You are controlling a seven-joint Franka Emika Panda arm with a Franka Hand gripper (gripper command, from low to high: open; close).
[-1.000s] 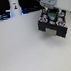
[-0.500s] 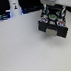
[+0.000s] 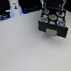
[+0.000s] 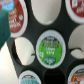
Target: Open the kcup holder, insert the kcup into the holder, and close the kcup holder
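Observation:
The kcup holder is a black box at the exterior view's right, with its pod tray showing from above. The kcup, white with a green top, sits in a round slot in the middle of the tray; it shows as a green spot in the exterior view. My gripper hangs right above the holder, over the pods. Its fingers are too blurred in the exterior view to tell open from shut, and I cannot make them out in the wrist view.
Pods with reddish tops fill neighbouring slots, and other slots stand empty. A blurred teal shape sits at the wrist view's edge. A tall white bottle-like post stands at the back of the white table.

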